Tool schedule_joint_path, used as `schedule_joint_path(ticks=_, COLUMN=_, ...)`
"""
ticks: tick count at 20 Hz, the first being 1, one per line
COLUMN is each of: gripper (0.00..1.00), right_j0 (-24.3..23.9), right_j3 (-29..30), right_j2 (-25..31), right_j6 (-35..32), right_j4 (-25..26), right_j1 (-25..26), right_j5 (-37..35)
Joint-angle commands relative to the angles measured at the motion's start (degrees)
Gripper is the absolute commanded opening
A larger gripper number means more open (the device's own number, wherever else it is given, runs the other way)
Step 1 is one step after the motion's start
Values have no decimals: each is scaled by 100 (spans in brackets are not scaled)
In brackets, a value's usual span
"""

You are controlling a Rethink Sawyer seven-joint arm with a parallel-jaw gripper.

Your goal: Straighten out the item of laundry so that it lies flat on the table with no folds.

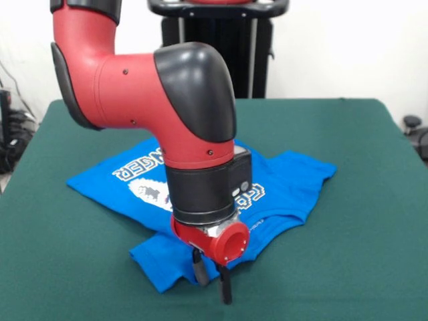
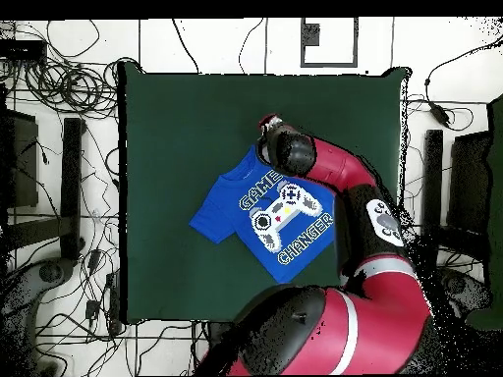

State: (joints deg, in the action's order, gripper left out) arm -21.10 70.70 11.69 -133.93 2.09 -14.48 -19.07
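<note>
The bright blue T-shirt (image 1: 287,184) lies print side up near the middle of the dark green table (image 1: 361,267), turned at an angle. Its near part lies mostly flat, with a sleeve spread out at the front corner (image 1: 157,267). White lettering and a controller graphic show in the overhead view on the shirt (image 2: 265,216). My gripper (image 1: 212,277) points down at the shirt's near edge, open and empty. One finger (image 1: 199,271) is over the blue cloth, the other over the green top. In the overhead view the gripper (image 2: 265,128) sits at the shirt's top corner. The arm hides the shirt's middle in the front view.
The black pedestal (image 1: 214,40) stands at the far side of the table. Cables (image 2: 69,88) and dark equipment lie on the floor around the table (image 2: 167,128). Green tabletop surrounds the shirt on all sides.
</note>
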Motion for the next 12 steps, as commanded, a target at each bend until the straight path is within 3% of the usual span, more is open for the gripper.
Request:
schedule_joint_path(ticks=1, gripper=100, right_j0=242, right_j3=21, right_j2=-60, right_j6=-1, right_j4=166, right_j1=134, right_j5=-630)
schedule_joint_path(ticks=12, gripper=100, right_j0=283, right_j3=-232, right_j2=-173, right_j6=23, right_j4=175, right_j1=309, right_j5=-639)
